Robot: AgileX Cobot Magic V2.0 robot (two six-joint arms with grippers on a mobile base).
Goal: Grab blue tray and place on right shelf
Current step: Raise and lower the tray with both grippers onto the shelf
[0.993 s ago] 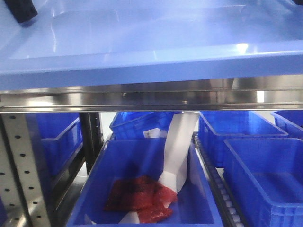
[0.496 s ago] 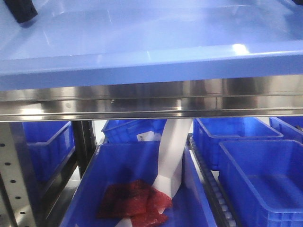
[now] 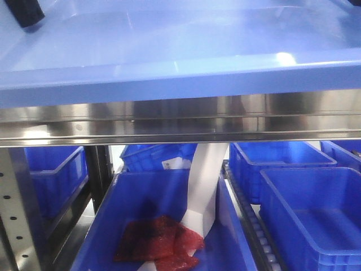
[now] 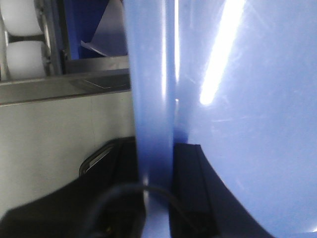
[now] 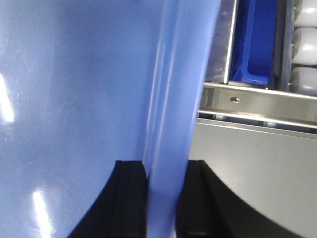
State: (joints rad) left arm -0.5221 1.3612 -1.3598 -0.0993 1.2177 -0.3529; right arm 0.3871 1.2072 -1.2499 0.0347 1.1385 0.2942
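Glossy blue tray (image 3: 180,51) above steel right shelf (image 3: 180,121), left hand (image 4: 156,171) and right hand (image 5: 163,198) gripping its rim, bins (image 3: 304,197) below

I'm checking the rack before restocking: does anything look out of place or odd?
Yes: in the front bin under the shelf, a white strip slants down from above, beside a crumpled red item; neither looks stowed. The tray looks undamaged.

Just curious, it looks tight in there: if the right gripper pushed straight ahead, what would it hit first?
Clamped on the blue tray, the right gripper would carry it along; beyond that, probably the steel of the right shelf, though depth is unclear.
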